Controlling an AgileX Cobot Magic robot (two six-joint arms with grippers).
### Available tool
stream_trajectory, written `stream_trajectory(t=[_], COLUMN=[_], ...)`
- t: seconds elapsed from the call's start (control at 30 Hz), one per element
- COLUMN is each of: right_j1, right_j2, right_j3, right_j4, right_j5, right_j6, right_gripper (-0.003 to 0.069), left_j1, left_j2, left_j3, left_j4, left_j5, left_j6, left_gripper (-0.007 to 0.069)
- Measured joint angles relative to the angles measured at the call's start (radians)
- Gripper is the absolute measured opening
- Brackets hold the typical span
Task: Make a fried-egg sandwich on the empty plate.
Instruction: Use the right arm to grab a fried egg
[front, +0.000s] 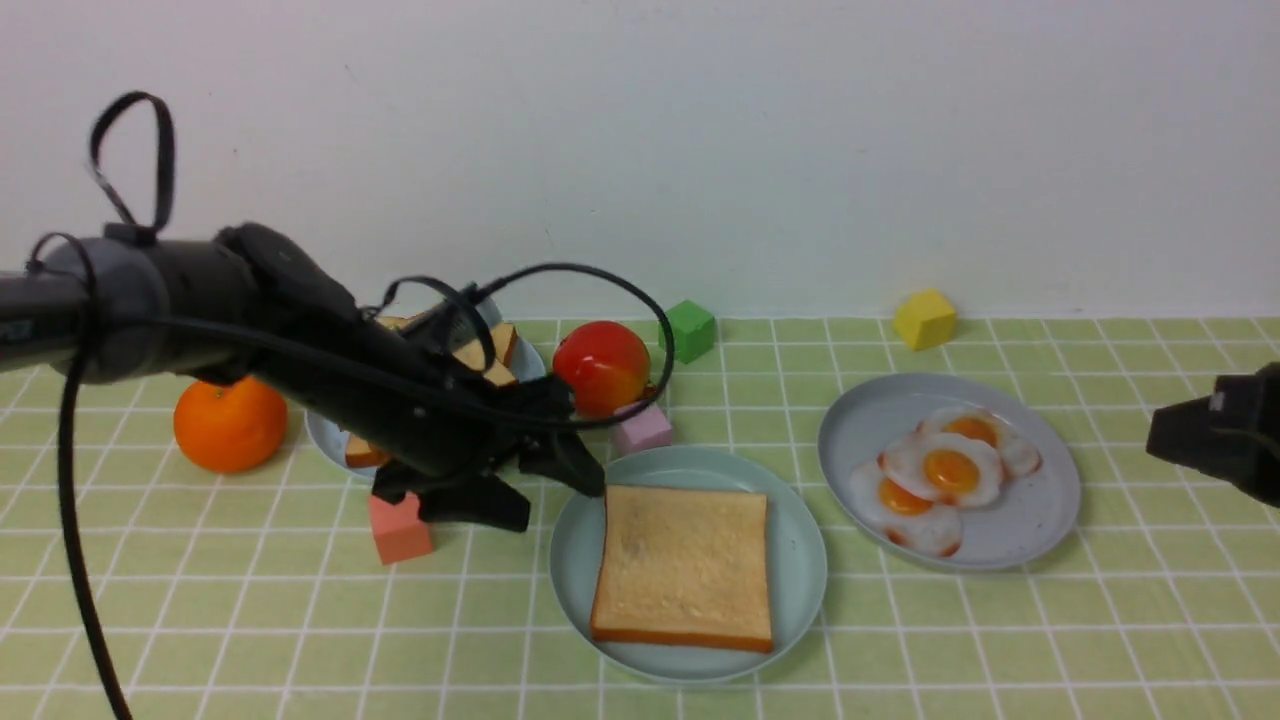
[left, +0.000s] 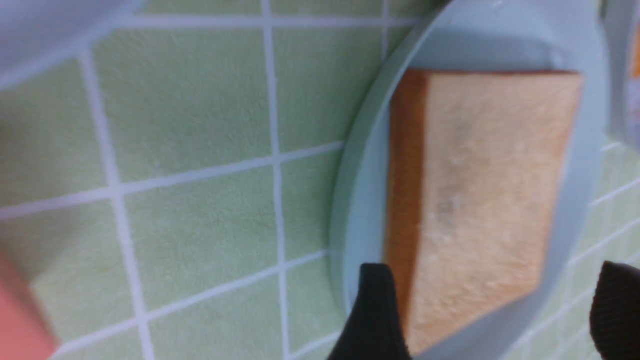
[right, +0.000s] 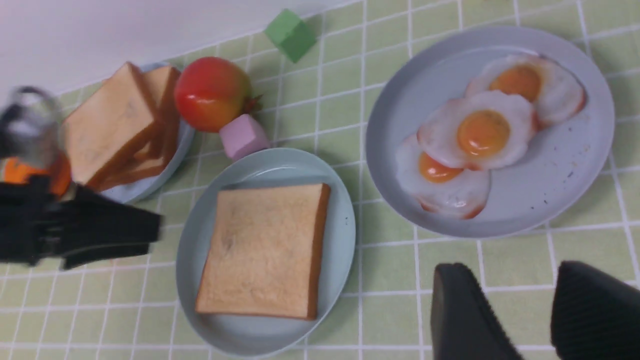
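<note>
we're over a counter (front: 300, 620) in pale green check cloth, a plain white wall (front: 700, 150) behind it. the count: three plates, four cubes, one orange (front: 230, 423), one red fruit (front: 600, 365). the cubes are green (front: 690, 330), yellow (front: 925, 318), pale pink (front: 643, 428) and salmon (front: 400, 528).

the mint plate (front: 800, 560) sits centre front and carries a single toast slice (front: 685, 565), square, golden, darker at the crust, lying flat. at its 2 o'clock the grey-blue plate (front: 1040, 510) holds three fried eggs (front: 950, 470), overlapping. at 10 o'clock is the pale blue plate (right: 150, 185) with a leaning toast stack (right: 110, 120).

the left pincer (front: 555, 500) hangs at the mint plate's 9 o'clock rim, fingers spread, nothing in them. the right pincer (right: 525, 320) is at 3 o'clock, well apart, fingers also spread and bare.
</note>
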Motion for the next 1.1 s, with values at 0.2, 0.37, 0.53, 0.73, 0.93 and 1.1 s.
stream_trajectory(t=[0.2,0.37,0.53,0.73,0.93,1.1], right_j1=[0.000,-0.026,-0.139,-0.199,-0.200,-0.200], right_j2=[0.178,0.314,0.484,0.651,0.758,0.847], right_j3=[0.000,-0.024,-0.102,-0.131,-0.132,-0.136], right_j4=[0.058,0.162,0.383,0.725,0.975,1.118], right_j5=[-0.130,-0.143,-0.083,-0.033,0.022,0.049], right_j6=[0.113,0.093,-0.077,-0.362,-0.609,-0.755], right_gripper=[0.0317,0.0373,0.0430,0.0439,0.0439,0.0439], left_j1=[0.032,-0.071,-0.284,-0.328,-0.328,-0.328], left_j2=[-0.181,-0.303,-0.368,-0.365,-0.365,-0.365], left_j3=[-0.046,-0.038,0.044,0.077,0.077,0.077], left_j4=[-0.050,-0.074,0.067,0.158,0.159,0.165], left_j5=[0.175,0.193,0.061,-0.086,-0.098,-0.091], left_j6=[0.113,0.209,0.184,0.075,0.061,0.061], left_gripper=[0.0493,0.0308,0.0014,-0.0013,-0.0013,-0.0013])
